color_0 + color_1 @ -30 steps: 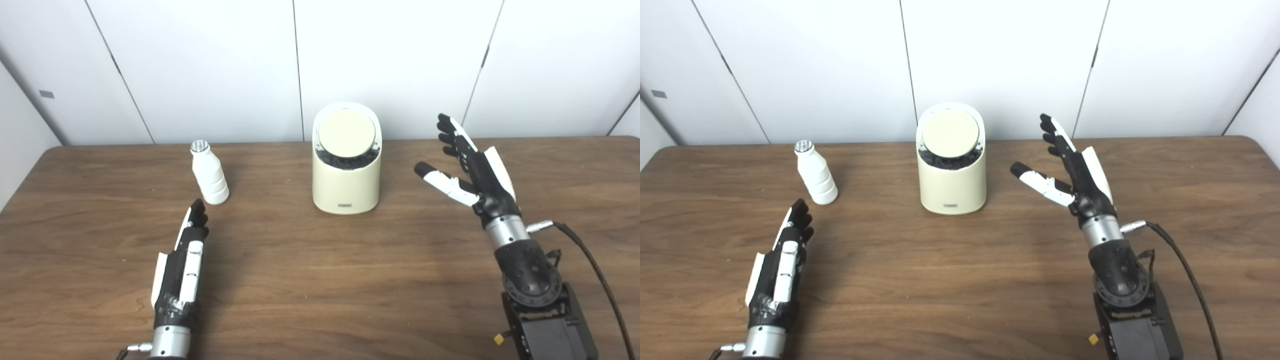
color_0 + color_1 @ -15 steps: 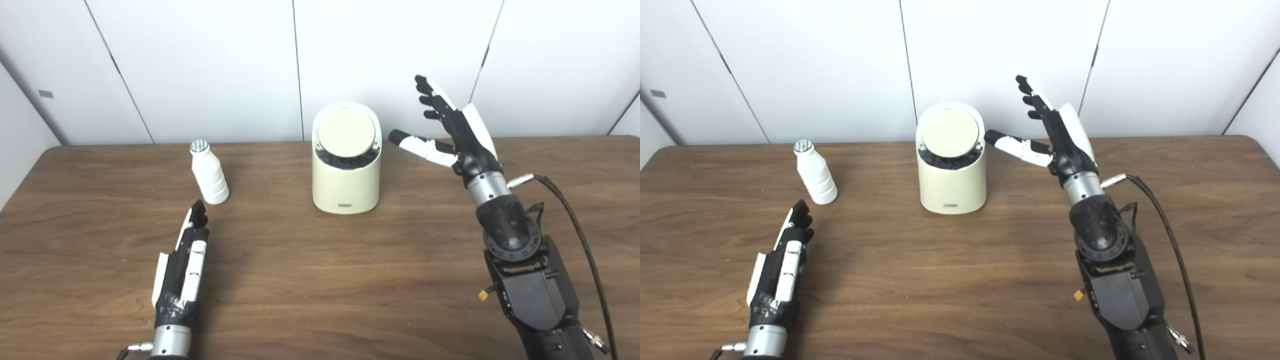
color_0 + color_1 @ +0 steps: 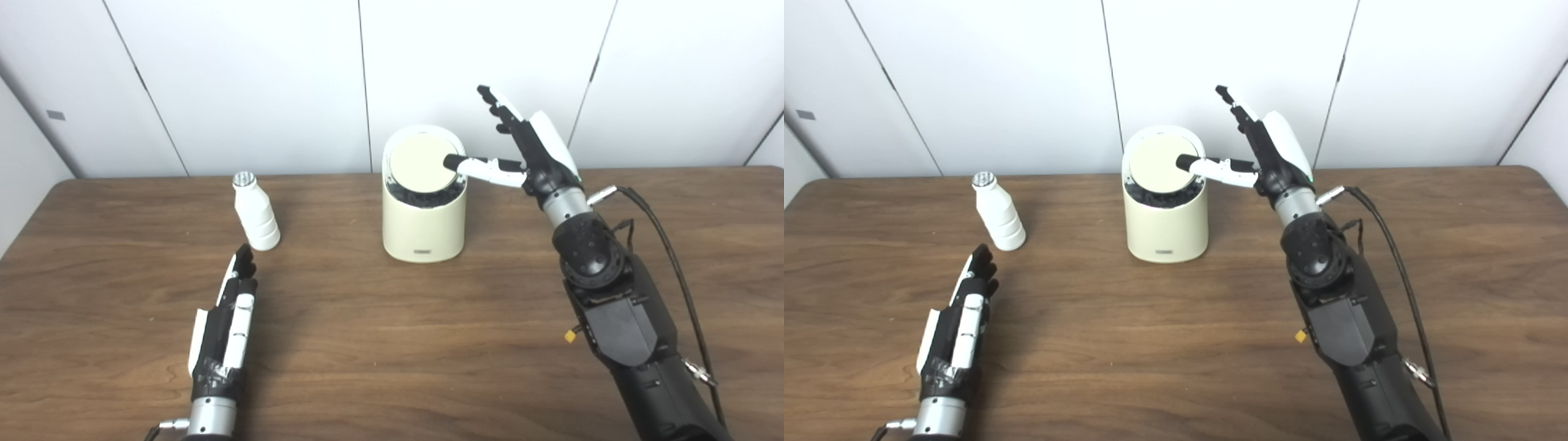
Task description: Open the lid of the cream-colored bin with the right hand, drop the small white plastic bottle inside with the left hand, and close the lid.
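The cream-colored bin (image 3: 422,226) stands at the table's middle back. Its round lid (image 3: 421,163) is tilted toward me, with a dark gap below its front edge. My right hand (image 3: 528,158) is open beside the bin's upper right, fingers raised, and its thumb tip reaches over the lid's right edge. The small white plastic bottle (image 3: 256,213) with a silver cap stands upright to the left of the bin. My left hand (image 3: 228,318) is open and upright above the table, its fingertips just short of the bottle's base.
The wooden table (image 3: 392,343) runs to a white panelled wall (image 3: 245,79) close behind the bin. A black cable (image 3: 674,245) trails from my right wrist along the forearm.
My right hand has risen and moved left from the table's right side to the bin, bringing its thumb over the lid's edge. The left hand, bottle and bin have not moved.
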Motion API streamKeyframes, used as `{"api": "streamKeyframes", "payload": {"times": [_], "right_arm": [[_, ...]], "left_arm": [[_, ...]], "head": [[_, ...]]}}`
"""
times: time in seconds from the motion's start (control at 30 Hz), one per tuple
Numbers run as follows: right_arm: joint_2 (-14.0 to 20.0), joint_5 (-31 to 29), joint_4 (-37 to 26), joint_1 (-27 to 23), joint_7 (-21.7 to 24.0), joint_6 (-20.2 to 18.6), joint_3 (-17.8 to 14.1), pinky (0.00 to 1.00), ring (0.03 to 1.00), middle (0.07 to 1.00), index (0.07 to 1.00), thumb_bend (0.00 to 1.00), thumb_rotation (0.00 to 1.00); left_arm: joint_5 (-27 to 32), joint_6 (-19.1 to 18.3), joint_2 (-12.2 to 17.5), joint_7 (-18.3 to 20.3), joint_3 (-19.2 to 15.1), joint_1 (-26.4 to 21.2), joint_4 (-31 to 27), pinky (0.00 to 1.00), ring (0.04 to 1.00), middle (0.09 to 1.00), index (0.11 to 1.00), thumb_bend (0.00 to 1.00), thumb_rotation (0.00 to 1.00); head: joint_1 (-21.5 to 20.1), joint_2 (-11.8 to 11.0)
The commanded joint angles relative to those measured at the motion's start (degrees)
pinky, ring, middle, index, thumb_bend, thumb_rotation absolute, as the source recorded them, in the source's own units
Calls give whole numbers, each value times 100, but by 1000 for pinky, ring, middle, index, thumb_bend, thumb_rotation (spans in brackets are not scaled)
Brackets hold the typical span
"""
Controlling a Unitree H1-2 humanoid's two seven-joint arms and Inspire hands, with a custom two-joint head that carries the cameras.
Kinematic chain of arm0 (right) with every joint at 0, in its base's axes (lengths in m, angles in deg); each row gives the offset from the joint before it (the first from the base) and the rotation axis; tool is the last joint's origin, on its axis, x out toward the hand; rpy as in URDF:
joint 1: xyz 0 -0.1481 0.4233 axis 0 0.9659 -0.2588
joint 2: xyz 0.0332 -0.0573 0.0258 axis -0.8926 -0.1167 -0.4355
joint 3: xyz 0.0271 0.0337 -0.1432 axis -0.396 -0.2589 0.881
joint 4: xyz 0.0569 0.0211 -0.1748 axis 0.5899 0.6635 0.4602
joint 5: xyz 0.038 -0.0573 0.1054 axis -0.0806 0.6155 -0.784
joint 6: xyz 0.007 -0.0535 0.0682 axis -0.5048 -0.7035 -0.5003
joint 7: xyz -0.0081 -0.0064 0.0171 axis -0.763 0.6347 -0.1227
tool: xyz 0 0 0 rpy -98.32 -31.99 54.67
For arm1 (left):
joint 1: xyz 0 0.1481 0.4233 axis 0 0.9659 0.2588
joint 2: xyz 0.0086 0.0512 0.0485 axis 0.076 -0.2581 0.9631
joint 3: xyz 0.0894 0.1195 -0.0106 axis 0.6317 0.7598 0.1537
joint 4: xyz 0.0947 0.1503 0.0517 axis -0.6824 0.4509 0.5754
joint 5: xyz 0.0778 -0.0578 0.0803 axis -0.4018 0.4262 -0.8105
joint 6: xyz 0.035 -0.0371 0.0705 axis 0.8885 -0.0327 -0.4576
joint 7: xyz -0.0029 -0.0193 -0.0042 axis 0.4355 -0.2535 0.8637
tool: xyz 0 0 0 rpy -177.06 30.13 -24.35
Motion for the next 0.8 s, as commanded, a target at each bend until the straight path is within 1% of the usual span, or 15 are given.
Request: {"api": "streamKeyframes", "payload": {"times": [0.0,0.1,0.2,0.37,0.47,0.6,0.77], "right_arm": [[-19,138,-15,-403,-173,134,40,842,914,932,933,867,617],[-53,211,150,-537,-194,114,112,834,910,928,929,874,612],[-84,254,393,-650,-268,175,173,824,903,921,924,846,569],[-183,227,649,-707,-342,118,179,803,892,911,917,828,556],[-204,236,785,-721,-392,151,188,811,898,916,916,818,548],[-223,216,945,-776,-436,139,177,817,899,917,916,815,545],[-187,231,1125,-866,-482,166,212,825,904,922,922,816,531]], "left_arm": [[-24,70,-149,-67,105,104,210,1000,1000,996,1000,458,886],[6,44,-168,-57,113,112,186,1000,1000,994,1000,461,888],[38,73,-180,-41,117,107,198,1000,1000,999,1000,473,881],[23,65,-192,-55,118,92,183,1000,1000,1000,1000,472,885],[0,100,-200,-65,120,83,234,1000,1000,1000,1000,474,900],[29,79,-238,-74,122,77,244,1000,1000,997,1000,489,874],[-29,67,-279,-123,160,78,227,1000,1000,990,995,479,864]], "head": [[3,11],[-11,33],[1,47],[22,57],[11,47],[19,53],[37,73]]}}
